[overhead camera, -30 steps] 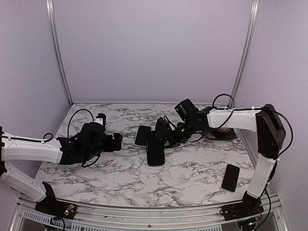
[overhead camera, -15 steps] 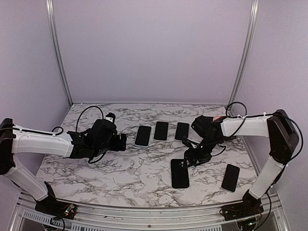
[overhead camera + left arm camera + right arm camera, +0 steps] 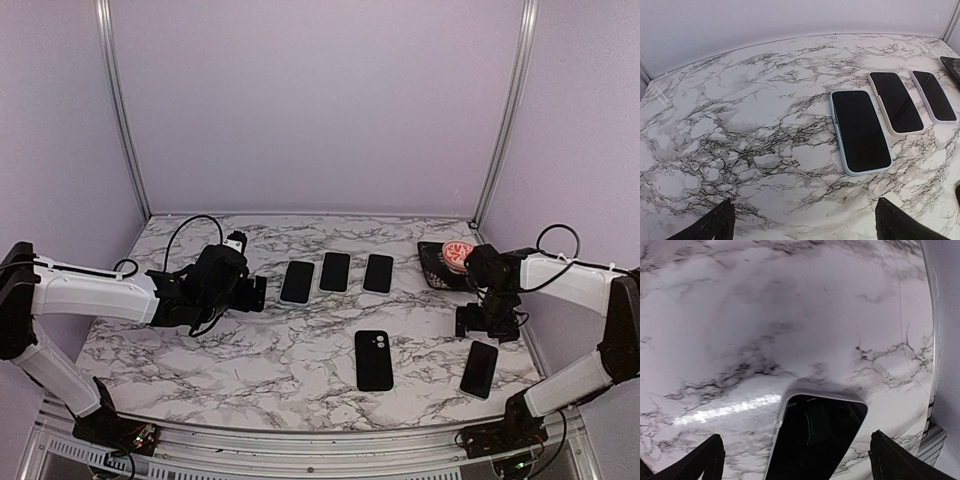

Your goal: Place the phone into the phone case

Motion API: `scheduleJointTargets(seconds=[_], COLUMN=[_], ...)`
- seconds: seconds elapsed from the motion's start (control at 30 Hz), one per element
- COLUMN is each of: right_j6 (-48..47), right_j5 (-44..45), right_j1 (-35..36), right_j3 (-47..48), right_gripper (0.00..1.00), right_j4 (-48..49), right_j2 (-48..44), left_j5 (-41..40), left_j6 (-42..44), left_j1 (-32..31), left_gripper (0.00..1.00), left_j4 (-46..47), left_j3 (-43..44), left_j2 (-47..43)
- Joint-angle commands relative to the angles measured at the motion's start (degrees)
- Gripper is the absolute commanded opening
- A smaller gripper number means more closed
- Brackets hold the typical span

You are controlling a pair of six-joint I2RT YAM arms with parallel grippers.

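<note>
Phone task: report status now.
Left fingers open, facing three cased phones in row. Right fingers open above near-right phone. Black phone case lies free mid-table. Nothing blocking.

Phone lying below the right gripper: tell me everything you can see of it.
The phone is a slim dark rectangle with rounded corners. It lies flat with its glossy black screen up on the marble table, near the front right corner and slightly angled to the edge. The right wrist view shows a thin pale rim around the screen. Only the table touches it; the open right gripper hangs over its far end and appears clear of it.
</note>
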Motion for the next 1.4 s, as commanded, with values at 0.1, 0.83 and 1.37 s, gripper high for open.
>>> scheduleJointTargets(seconds=[0.1,0.83,1.37], right_j6=[7.54,11.24,5.06], right_j5=[-3.92,-18.59,-12.80], right_j1=[-6.62,5.94,20.68], right_j3=[-6.25,-11.74,4.82], right_gripper=[0.99,0.50,0.59], right_j4=[1.69,10.47,5.58], right_j2=[-1.71,-3.99,15.59], left_j5=[-1.93,-2.87,-4.08], left_j6=[3.29,3.70,3.10], left_j1=[-0.08,-0.08,-0.01], left_gripper=[0.99,0.99,0.99], left_j4=[3.04,3.20,1.72], left_j3=[-1.28,-0.85,-1.66], left_j2=[0.62,0.96,0.20])
